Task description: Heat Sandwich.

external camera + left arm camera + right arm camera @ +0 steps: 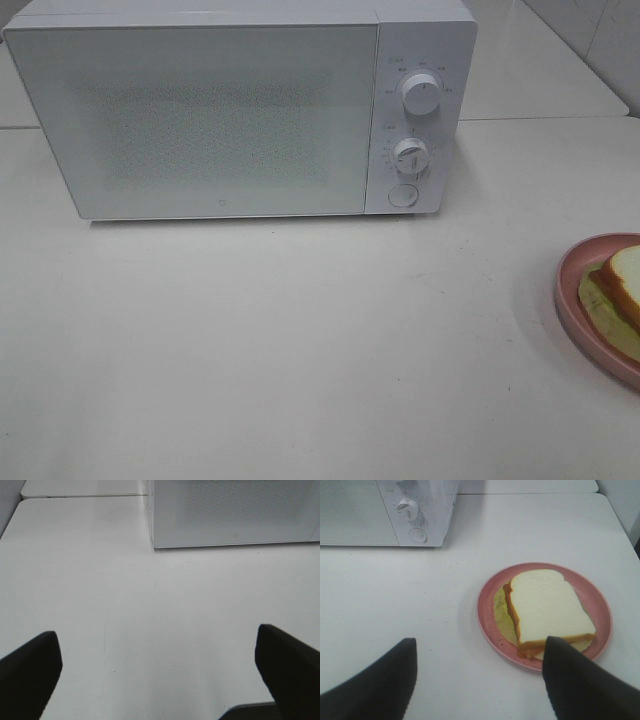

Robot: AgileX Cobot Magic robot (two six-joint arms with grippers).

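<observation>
Right wrist view: sandwich (547, 610) sat on pink plate (490, 615), right of closed microwave (240, 105) | likely soft, light, loosely stacked; safer gripping plate rim | both hands (475, 680) (157, 667) spread, empty

Sandwich (622, 287) and pink plate (572, 292) cut off at the exterior view's right edge, microwave (240, 110) dial markings too small to read
</observation>
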